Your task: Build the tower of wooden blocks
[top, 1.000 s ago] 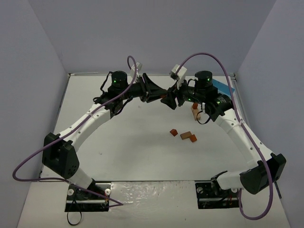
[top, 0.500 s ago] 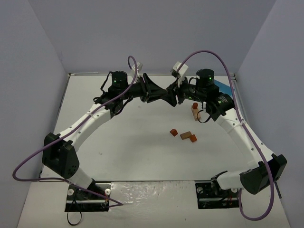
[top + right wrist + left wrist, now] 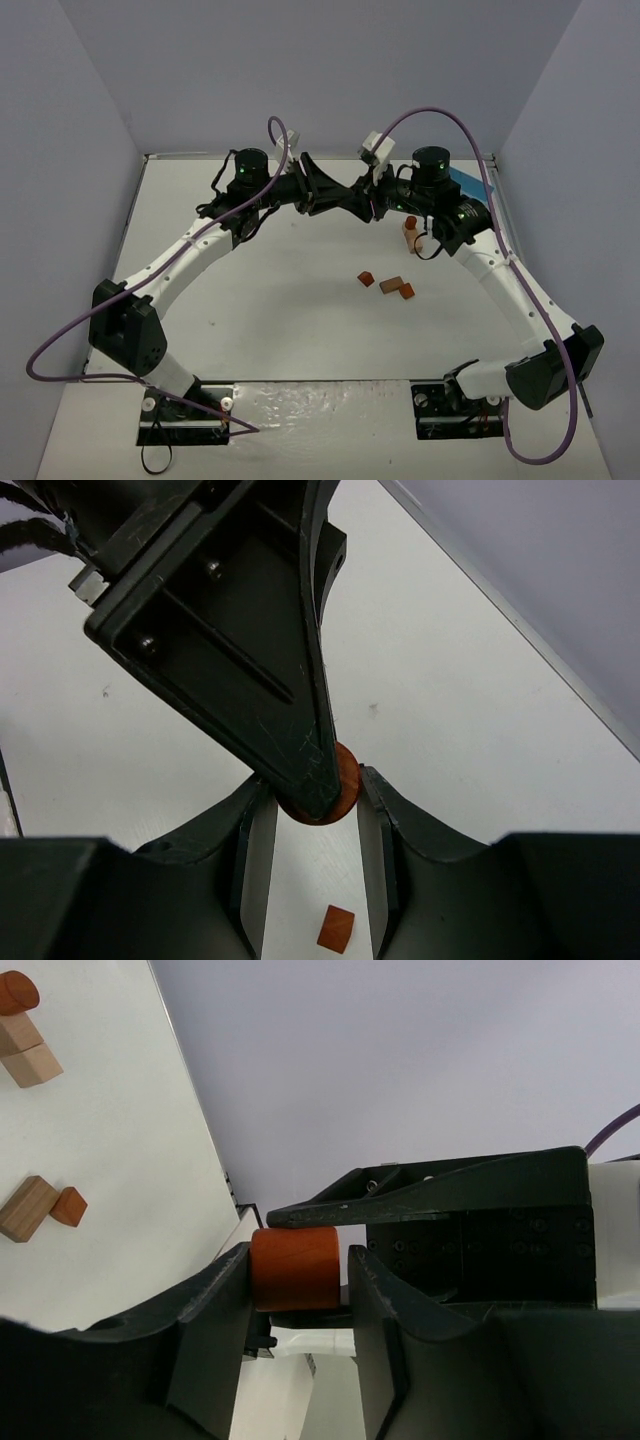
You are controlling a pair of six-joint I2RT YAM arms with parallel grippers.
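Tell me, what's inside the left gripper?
An orange cylinder, pinched by the left gripper. The right gripper clamps it too. One of its flat ends shows partly around the left gripper's finger.

Smooth, matt wooden cylinder (image 3: 295, 1268)

An orange cylinder (image 3: 295, 1268) sits clamped between my left fingers (image 3: 215, 1330), up off the desk (image 3: 300, 330), and my right fingers (image 3: 215, 865) press on it crosswise. A row lies on the desk: tan blocks with a reddish round piece at the far end. Near it on the desk lie a small orange-brown block (image 3: 366, 279), and a tan block (image 3: 391, 285) touching an orange block (image 3: 407, 291).
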